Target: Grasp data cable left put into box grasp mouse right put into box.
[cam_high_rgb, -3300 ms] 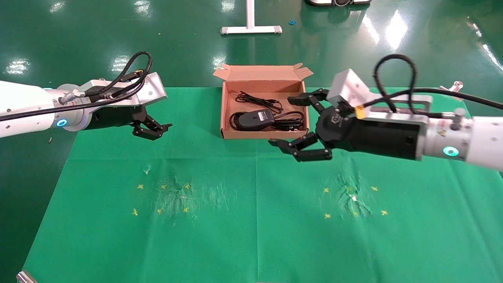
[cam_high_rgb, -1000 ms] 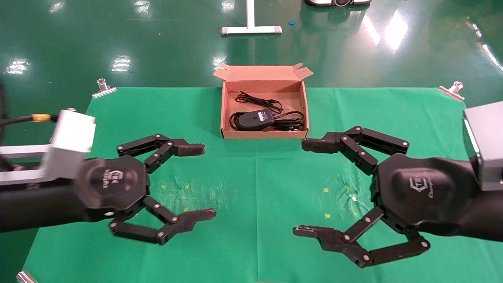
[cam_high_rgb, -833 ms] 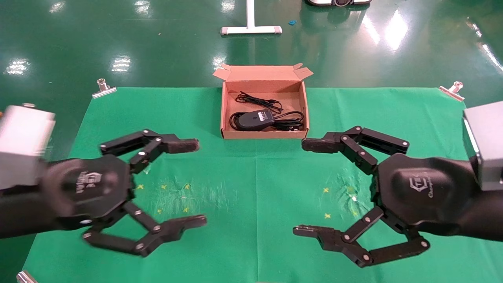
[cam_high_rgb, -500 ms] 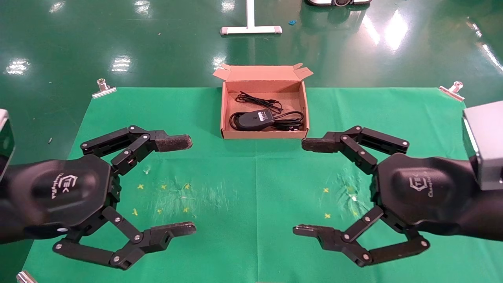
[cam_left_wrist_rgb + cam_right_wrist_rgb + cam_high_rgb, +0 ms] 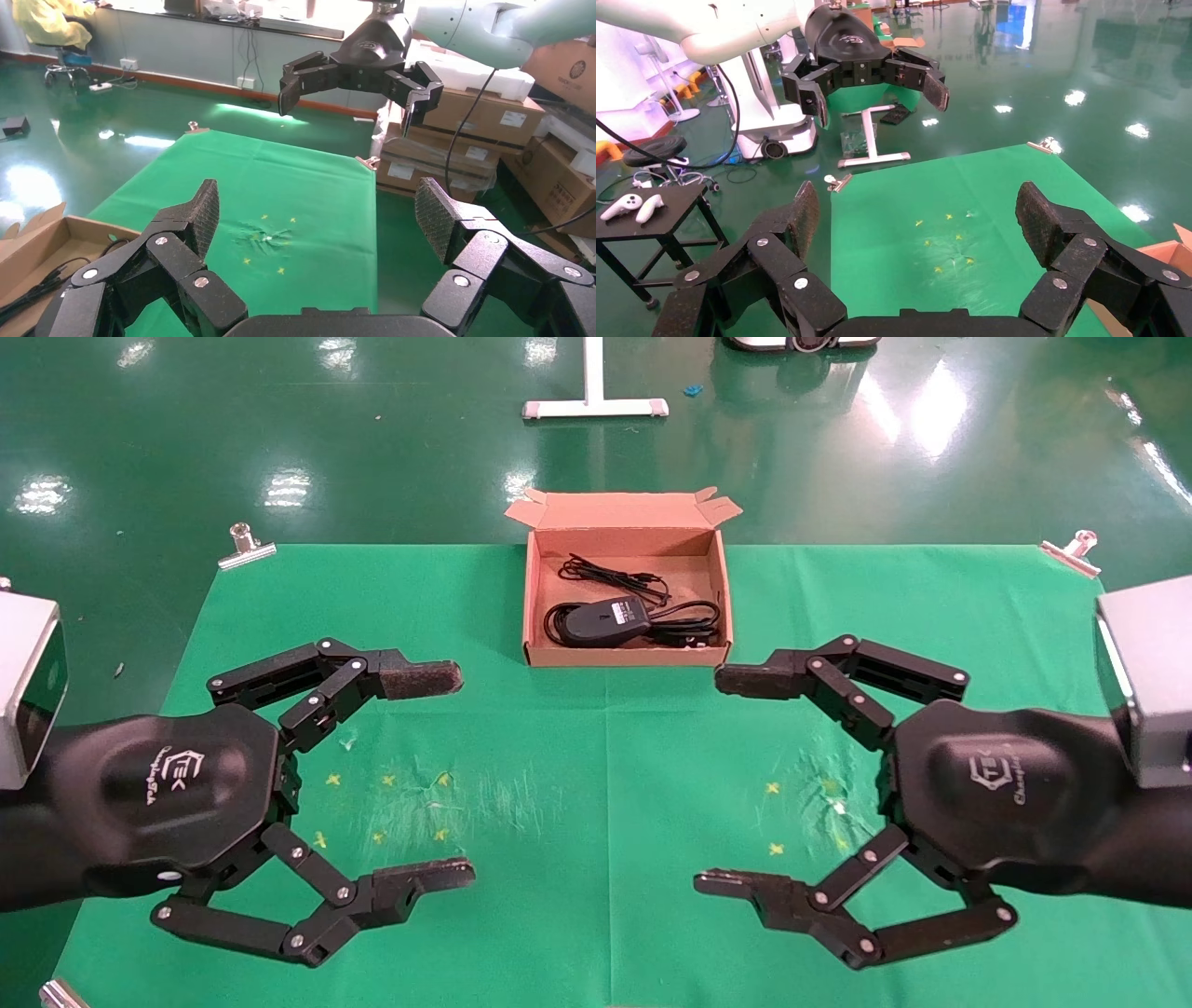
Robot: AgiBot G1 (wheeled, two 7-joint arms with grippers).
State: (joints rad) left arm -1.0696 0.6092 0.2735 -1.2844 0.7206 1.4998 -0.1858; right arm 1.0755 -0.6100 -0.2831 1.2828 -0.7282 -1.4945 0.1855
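The brown cardboard box (image 5: 533, 598) stands at the far middle of the green cloth, flaps at its far edge. The black mouse (image 5: 601, 620) with its pale label lies inside, its coiled cord (image 5: 691, 622) beside it. The thin black data cable (image 5: 615, 576) lies behind it in the box. A corner of the box shows in the left wrist view (image 5: 39, 239) and in the right wrist view (image 5: 1169, 250). My left gripper (image 5: 445, 775) is open and empty, raised at the near left. My right gripper (image 5: 731, 782) is open and empty, raised at the near right. The two face each other.
The green cloth (image 5: 605, 756) bears yellow cross marks and scuffed patches at left (image 5: 428, 794) and right (image 5: 833, 798). Metal clips hold its far corners (image 5: 244, 547) (image 5: 1073, 551). A white stand base (image 5: 594, 404) is on the floor beyond. Cardboard cartons (image 5: 478, 133) are stacked off the table's side.
Both arms have drawn back from beside the box to the near side, both grippers open. In the last second the left gripper shifted left and settled; the right stayed still.
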